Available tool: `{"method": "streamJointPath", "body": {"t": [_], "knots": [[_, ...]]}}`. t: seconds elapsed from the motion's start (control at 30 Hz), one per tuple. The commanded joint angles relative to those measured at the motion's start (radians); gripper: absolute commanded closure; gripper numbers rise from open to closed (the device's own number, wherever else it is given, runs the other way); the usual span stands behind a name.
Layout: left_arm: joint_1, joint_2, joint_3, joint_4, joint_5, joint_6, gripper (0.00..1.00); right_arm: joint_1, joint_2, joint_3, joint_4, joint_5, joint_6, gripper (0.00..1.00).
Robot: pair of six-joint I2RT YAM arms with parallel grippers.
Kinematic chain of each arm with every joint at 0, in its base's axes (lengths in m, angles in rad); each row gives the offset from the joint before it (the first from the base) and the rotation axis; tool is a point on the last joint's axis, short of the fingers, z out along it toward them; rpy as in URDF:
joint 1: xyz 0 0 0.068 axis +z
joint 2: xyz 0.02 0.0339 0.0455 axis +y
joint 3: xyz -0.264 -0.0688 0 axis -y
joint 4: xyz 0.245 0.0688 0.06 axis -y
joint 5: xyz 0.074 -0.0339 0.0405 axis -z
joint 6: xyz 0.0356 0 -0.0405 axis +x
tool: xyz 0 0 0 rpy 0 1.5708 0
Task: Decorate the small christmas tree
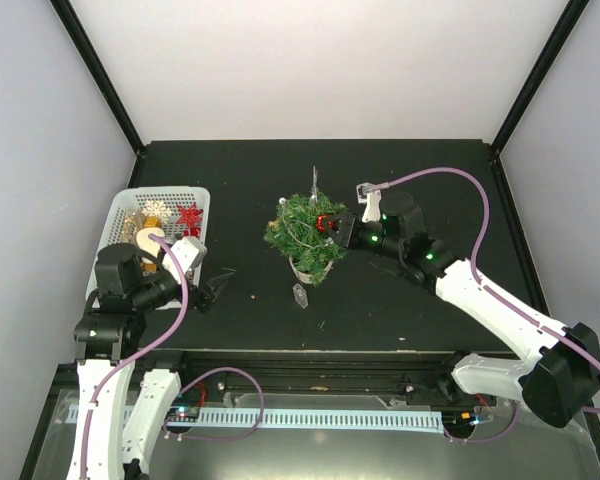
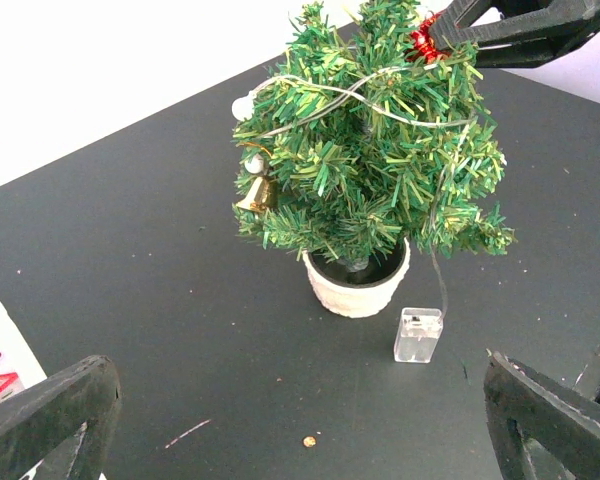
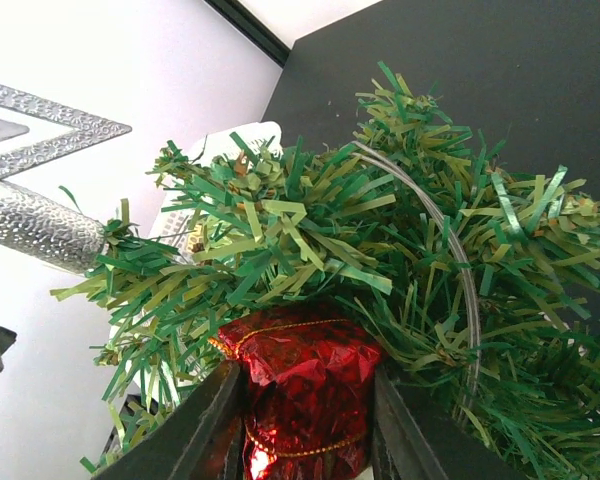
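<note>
The small christmas tree stands in its cream pot mid-table, wound with a clear light wire. It carries a gold bell and a silver star on top. My right gripper is at the tree's upper right side, shut on a red foil gift ornament pressed into the branches; the same ornament shows from above. My left gripper is open and holds nothing, low over the table left of the tree and pointing at it.
A clear battery box lies just in front of the pot, joined to the tree by a thin wire. A white basket with several more ornaments sits at the far left. Small crumbs dot the black tabletop.
</note>
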Motion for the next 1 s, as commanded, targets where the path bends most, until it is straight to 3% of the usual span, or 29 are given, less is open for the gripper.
{"method": "streamJointPath", "body": {"t": [0.0, 0.23, 0.97], "knots": [[0.007, -0.012, -0.005, 0.019, 0.018, -0.004, 0.01, -0.008, 0.006, 0.006, 0.021, -0.024, -0.015, 0.66], [0.012, -0.02, -0.006, 0.02, 0.017, -0.002, 0.01, -0.008, -0.014, 0.006, 0.011, -0.02, -0.017, 0.51], [0.016, -0.032, -0.012, 0.024, 0.019, -0.002, 0.01, -0.008, -0.003, 0.001, 0.02, -0.005, -0.018, 0.55]]}}
